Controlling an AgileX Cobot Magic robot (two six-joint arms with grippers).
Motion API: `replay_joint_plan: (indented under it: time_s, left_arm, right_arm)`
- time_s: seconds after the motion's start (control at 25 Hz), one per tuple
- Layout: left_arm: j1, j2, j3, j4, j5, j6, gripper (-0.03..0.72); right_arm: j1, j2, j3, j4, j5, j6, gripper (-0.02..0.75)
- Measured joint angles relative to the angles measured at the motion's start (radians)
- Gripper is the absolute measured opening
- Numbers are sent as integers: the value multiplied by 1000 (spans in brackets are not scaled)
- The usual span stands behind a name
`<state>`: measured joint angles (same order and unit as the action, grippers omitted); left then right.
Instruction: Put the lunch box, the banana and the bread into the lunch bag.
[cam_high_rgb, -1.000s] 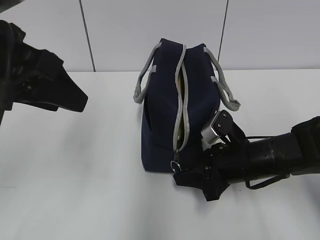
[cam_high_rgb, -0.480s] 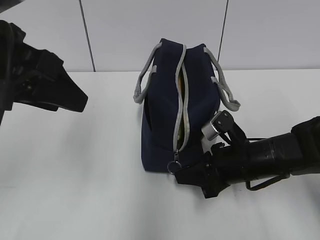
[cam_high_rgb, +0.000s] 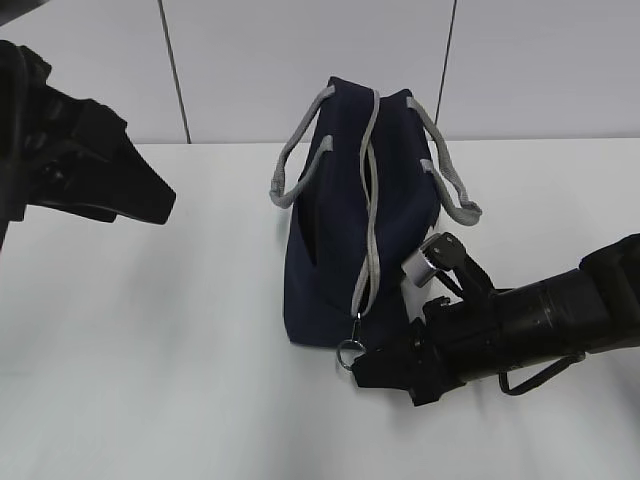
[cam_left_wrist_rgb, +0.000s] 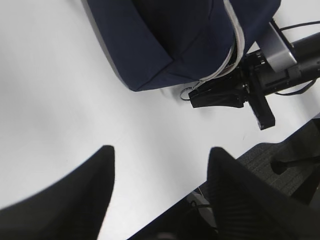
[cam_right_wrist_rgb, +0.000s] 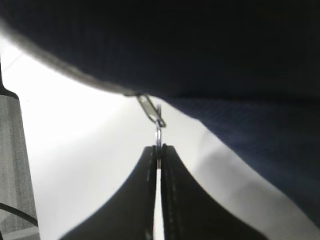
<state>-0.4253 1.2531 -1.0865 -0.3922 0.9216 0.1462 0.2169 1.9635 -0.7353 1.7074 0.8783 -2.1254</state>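
Navy fabric fills the middle of our exterior view: the lunch bag (cam_high_rgb: 350, 235) stands upright on the white table (cam_high_rgb: 150, 350), its grey handles (cam_high_rgb: 290, 170) drooping to either side and its grey zipper (cam_high_rgb: 370, 220) running down the near end. We cannot see the lunch box, the banana or the bread in any view.

Our right arm (cam_high_rgb: 540, 320) reaches in low from the right edge, stretched almost level with the tabletop, its wrist just beside the bag's near right corner. The right gripper (cam_high_rgb: 365, 368) points left at the foot of the bag, and its jaws are pinched together on the metal ring pull (cam_right_wrist_rgb: 158, 135) that hangs from the zipper's lower end; the right wrist view shows the ring edge-on, caught between the two black fingers (cam_right_wrist_rgb: 142, 200).

Our left arm is raised well apart from the bag, at the left edge. The left gripper (cam_left_wrist_rgb: 160, 195) hovers above bare table with its fingers spread and nothing between them, looking down on the bag's near end and the right gripper.
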Motion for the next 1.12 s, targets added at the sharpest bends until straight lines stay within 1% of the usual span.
replay_joint_plan:
  time_s: [0.32, 0.44, 0.6, 1.12]
  left_arm:
    - [0, 0, 0, 0, 0, 0, 417]
    - [0, 0, 0, 0, 0, 0, 417]
    - [0, 0, 0, 0, 0, 0, 417]
    - [0, 0, 0, 0, 0, 0, 417]
  right_arm:
    - [0, -25, 0, -62, -4, 80, 0]
    - [0, -73, 0, -86, -53, 108, 0]
    - [0, -129, 0, -154, -109, 174, 0]
    - [0, -248, 0, -250, -114, 267, 0]
